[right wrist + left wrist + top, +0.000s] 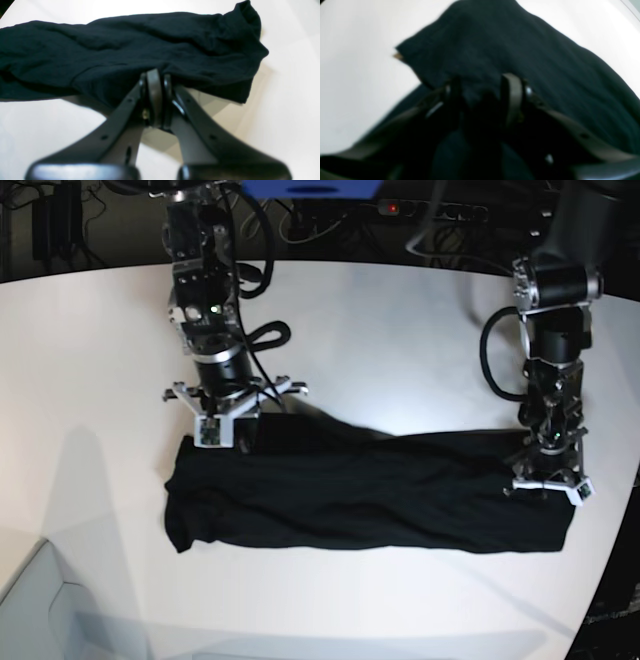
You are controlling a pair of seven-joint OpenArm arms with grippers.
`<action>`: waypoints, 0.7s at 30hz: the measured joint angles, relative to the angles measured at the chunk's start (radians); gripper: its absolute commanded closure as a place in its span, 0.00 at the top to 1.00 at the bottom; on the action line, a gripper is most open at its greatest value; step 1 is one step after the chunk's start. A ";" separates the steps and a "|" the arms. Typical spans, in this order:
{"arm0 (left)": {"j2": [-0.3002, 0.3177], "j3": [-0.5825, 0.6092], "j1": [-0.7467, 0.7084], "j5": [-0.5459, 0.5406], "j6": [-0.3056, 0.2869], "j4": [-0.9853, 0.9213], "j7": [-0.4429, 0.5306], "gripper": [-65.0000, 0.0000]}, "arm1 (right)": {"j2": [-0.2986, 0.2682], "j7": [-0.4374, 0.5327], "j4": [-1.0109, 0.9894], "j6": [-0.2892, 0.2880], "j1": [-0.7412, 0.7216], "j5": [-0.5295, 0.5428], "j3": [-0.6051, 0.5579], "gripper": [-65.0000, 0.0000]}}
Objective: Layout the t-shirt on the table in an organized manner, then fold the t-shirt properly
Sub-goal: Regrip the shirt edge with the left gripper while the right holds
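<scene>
left wrist view shows the left gripper [482, 92] with black t-shirt [520, 55] cloth bunched between its jaws (blurred, grip uncertain), right wrist view the right gripper [155, 82] pinching the wrinkled hem, base view a long rumpled band on the smooth white table [400, 330].

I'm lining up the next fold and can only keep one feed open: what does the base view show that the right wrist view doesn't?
Only the base view shows both arms, the left gripper at one end and the whole t-shirt as a long band, partly held up off the table. Only the right wrist view shows the right gripper shut on a fold of cloth. Both show black fabric on white tabletop.
</scene>
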State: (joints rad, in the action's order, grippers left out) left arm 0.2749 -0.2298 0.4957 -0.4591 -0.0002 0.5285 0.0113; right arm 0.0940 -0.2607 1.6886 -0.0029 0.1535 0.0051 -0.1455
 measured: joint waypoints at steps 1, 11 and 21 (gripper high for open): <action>-0.004 0.000 0.000 0.000 0.000 0.001 0.000 0.28 | 0.000 0.000 0.000 0.000 0.000 0.000 0.000 0.00; -0.003 0.000 0.000 0.003 0.000 0.003 0.000 0.00 | 0.000 0.000 0.000 0.000 0.000 0.000 0.002 0.00; 0.002 -0.010 -0.122 -0.005 0.005 0.318 -0.056 0.14 | 0.000 0.000 0.000 0.000 -0.008 0.000 0.003 0.00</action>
State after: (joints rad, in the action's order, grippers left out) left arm 0.2771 -0.2398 0.3733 -0.4637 0.0048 0.8467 -0.0444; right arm 0.0940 -0.2611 1.6886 -0.0029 0.1452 0.0051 -0.1429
